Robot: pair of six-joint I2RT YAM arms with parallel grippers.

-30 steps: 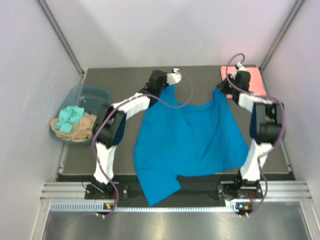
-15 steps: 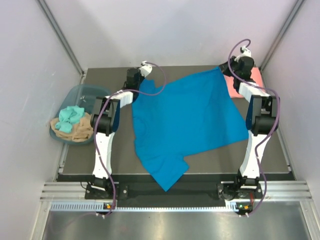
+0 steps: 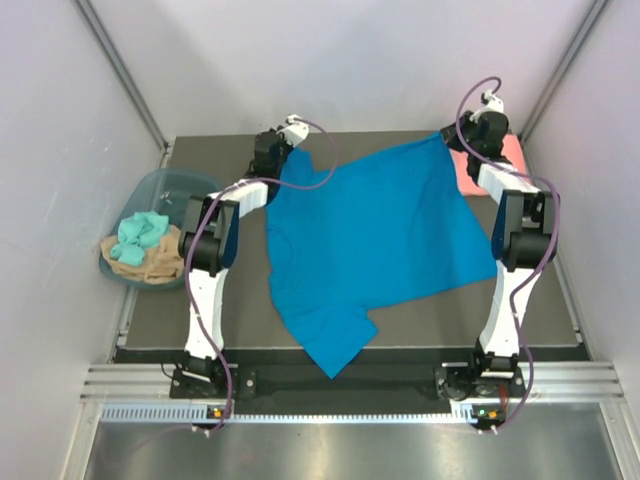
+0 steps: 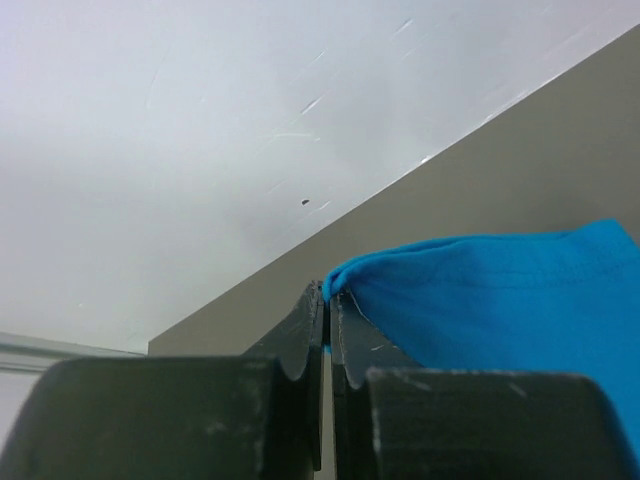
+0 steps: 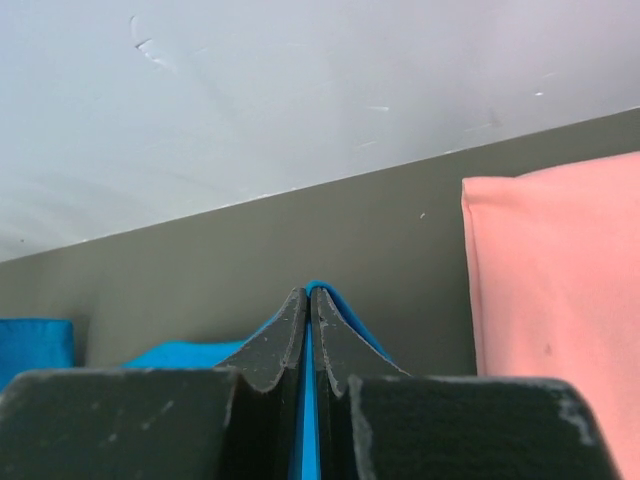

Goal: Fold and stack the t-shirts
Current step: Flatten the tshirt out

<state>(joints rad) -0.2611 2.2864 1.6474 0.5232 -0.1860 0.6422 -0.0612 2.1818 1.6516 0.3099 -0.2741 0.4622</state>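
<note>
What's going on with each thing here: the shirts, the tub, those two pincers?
blue t-shirt, spread out, unfolded
pink t-shirt, lying flat, apparently folded
left tool, shut on the blue t-shirt's edge
right tool, shut on the blue t-shirt's edge
tub, open, holding crumpled cloths

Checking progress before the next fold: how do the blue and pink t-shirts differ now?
The blue t-shirt lies spread open across the table; the pink t-shirt is a compact folded rectangle at the far right corner. The blue one is pinched at its far corners by the left gripper and right gripper; the pink one is held by neither. Both are plain cloth.
</note>
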